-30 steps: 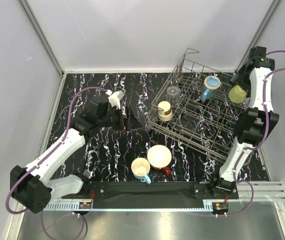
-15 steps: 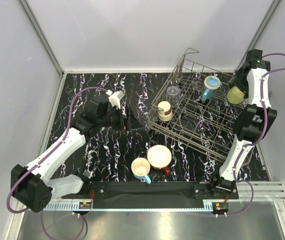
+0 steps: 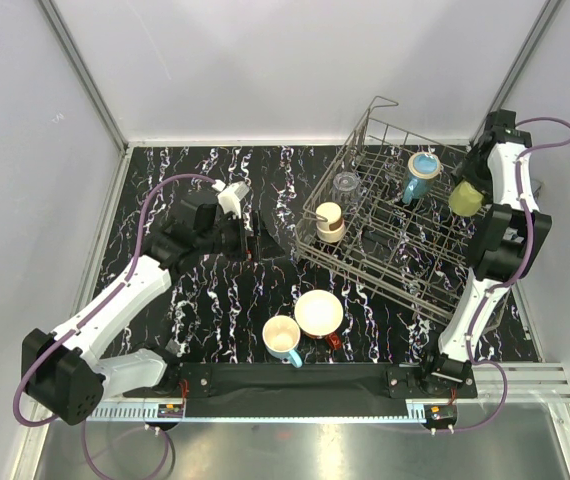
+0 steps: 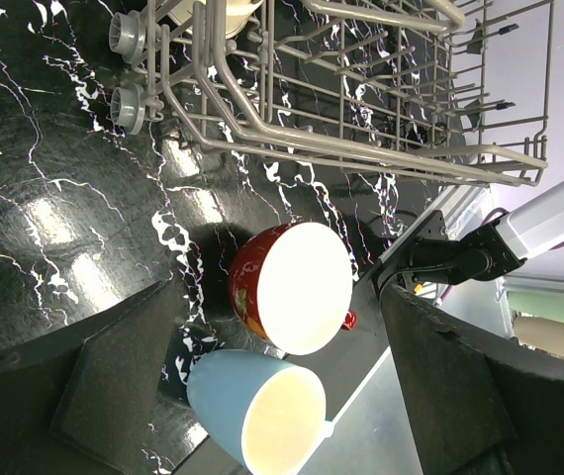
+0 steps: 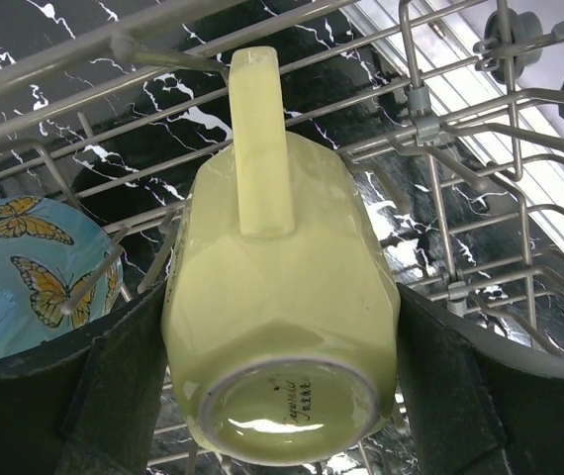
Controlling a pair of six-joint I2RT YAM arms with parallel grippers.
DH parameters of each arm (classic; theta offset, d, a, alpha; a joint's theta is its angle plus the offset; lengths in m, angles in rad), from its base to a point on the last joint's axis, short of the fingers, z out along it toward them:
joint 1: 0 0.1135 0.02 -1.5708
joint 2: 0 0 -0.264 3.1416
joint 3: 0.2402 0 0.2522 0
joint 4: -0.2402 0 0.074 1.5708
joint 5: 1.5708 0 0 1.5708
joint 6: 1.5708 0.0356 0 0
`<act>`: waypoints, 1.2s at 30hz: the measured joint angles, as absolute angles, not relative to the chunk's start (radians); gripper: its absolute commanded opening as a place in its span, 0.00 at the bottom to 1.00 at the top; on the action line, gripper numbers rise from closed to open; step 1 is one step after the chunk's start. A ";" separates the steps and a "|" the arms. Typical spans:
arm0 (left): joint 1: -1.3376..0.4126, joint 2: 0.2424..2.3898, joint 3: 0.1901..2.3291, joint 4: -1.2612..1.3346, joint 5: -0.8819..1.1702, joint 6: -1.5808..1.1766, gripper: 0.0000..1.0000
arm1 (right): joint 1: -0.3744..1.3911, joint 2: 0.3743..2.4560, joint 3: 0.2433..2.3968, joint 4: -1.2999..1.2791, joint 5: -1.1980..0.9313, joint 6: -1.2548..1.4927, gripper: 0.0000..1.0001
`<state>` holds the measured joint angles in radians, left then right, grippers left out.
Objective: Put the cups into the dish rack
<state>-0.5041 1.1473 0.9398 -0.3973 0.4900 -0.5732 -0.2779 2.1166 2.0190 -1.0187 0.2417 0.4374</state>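
Observation:
The grey wire dish rack (image 3: pixel 375 285) stands at the right. My right gripper (image 3: pixel 468 190) is shut on a yellow-green mug (image 3: pixel 465 198), held bottom toward the wrist camera (image 5: pixel 282 287) over the rack's far right end. In the rack are a teal butterfly cup (image 3: pixel 421 175), a clear tumbler (image 3: pixel 346 186) and a cream-brown cup (image 3: pixel 330 221). A red mug (image 3: pixel 319 314) and a light-blue mug (image 3: pixel 282 338) stand on the table near the front. My left gripper (image 3: pixel 255 238) is open and empty, left of the rack, above the table.
The table is black marble with white veins (image 3: pixel 195 180). A black bar (image 3: pixel 295 378) runs along the near edge by the arm bases. Grey walls close the back and sides. The rack's tines (image 5: pixel 460 178) stand close around the yellow-green mug.
My right gripper has moved slightly left and down with the yellow-green mug, toward the rack's right end. The left arm has not moved.

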 measured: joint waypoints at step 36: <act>-0.504 1.147 0.940 -0.395 0.464 -0.557 0.85 | -0.272 1.717 1.804 -1.111 0.171 0.409 1.00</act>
<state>-0.5041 1.1469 0.9398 -0.3954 0.4644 -0.5571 -0.2722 1.7168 1.8042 -1.1114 0.1707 0.4088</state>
